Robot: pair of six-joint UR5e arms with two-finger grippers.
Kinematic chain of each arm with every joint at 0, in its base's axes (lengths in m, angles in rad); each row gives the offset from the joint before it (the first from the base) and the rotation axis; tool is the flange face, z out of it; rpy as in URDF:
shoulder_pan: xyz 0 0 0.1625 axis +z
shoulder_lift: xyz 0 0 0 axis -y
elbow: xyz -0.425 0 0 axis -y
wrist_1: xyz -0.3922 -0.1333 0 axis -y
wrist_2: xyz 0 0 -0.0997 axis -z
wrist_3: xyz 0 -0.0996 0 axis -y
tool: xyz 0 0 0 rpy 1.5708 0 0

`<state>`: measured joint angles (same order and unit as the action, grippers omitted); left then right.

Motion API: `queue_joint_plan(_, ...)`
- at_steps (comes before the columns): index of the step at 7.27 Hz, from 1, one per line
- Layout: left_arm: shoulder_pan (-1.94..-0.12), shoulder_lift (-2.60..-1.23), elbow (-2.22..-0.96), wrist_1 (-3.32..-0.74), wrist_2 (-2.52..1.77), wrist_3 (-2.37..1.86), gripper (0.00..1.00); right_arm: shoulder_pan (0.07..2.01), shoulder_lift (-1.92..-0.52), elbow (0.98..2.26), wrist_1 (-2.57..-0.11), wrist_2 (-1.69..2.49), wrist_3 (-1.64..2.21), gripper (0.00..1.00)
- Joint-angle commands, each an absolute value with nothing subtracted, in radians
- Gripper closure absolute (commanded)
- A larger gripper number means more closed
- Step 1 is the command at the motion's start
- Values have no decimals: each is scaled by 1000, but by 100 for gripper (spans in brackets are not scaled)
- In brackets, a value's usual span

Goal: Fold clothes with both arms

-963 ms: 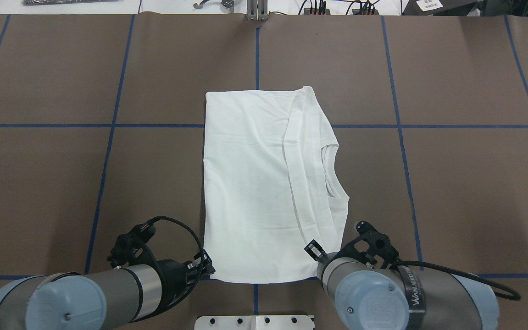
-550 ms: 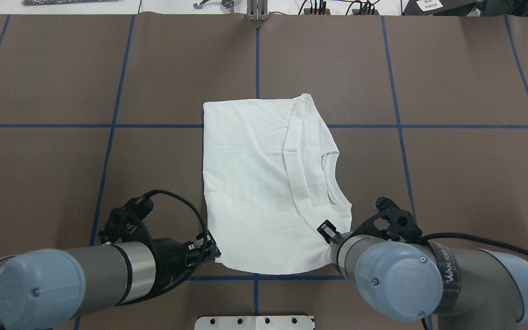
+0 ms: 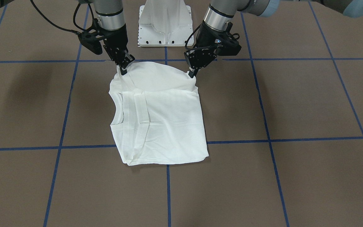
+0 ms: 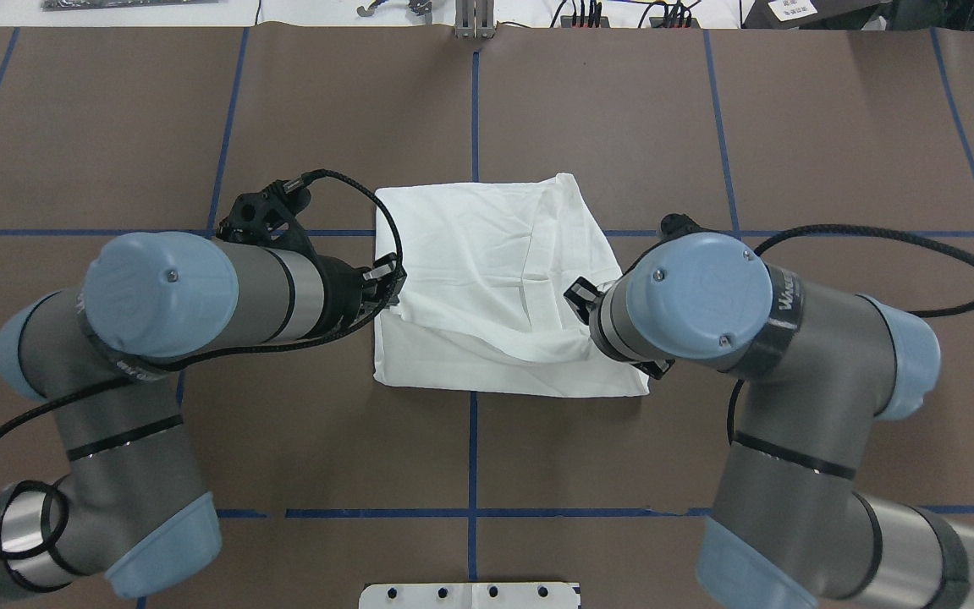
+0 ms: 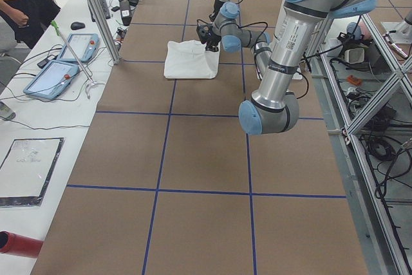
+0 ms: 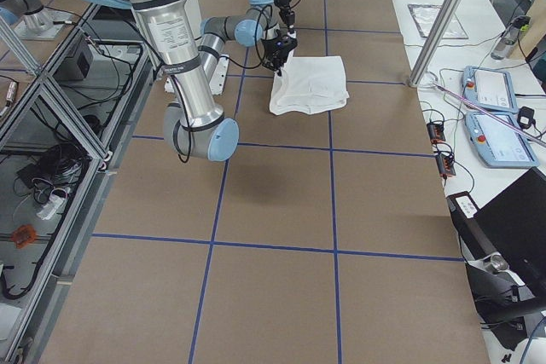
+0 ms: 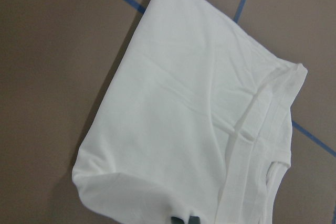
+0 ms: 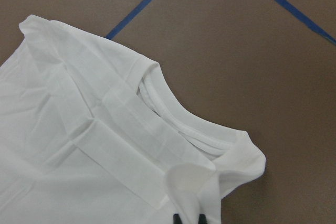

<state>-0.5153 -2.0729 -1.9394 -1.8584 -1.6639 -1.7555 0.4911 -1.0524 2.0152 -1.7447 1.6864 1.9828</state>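
We found the shirt [image 4: 487,245] midway between the table's [image 4: 833,127] side edges, its robot-side edge raised. The left gripper [image 3: 193,73] and right gripper [image 3: 123,70] each had jaws clamped on a corner of that edge. We judged either shallow pinch could slip, or unequal travel skew the fold.

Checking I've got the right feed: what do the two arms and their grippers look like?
Both the left arm and right arm are silver-grey tubes with light-blue joint caps and black bands, white lettering on the right's. A black braided cable loops along each. The left gripper and right gripper are black, two-fingered.
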Motion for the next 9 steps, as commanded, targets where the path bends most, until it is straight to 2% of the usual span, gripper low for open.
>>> queue_joint_plan(1, -592, -2135, -1760, -1975, -1684, -1723, 100, 615, -970, 1822, -1629, 1790, 1890, 100)
queue_joint_plan(2, -613, -2175, -1673, -2021, -1684, -1720, 100, 635, -912, 1721, -1623, 1795, 1846, 100)
queue_joint_plan(4, -665, -2212, -1533, -2109, -1684, -1663, 100, 685, -824, 1481, -1432, 1845, 1826, 100)
queue_joint_plan(5, -689, -2256, -1387, -2217, -1683, -1661, 63, 705, -786, 1372, -1370, 1853, 1777, 100)
queue_joint_plan(6, -730, -2291, -1259, -2300, -1681, -1617, 1, 738, -763, 1288, -1311, 1861, 1716, 4)
queue_joint_plan(7, -774, -2292, -1240, -2315, -1681, -1556, 0, 814, -741, 1244, -1299, 1943, 1625, 0)
queue_joint_plan(9, -787, -2292, -1241, -2322, -1683, -1543, 0, 941, -761, 1232, -1304, 2062, 1431, 0)
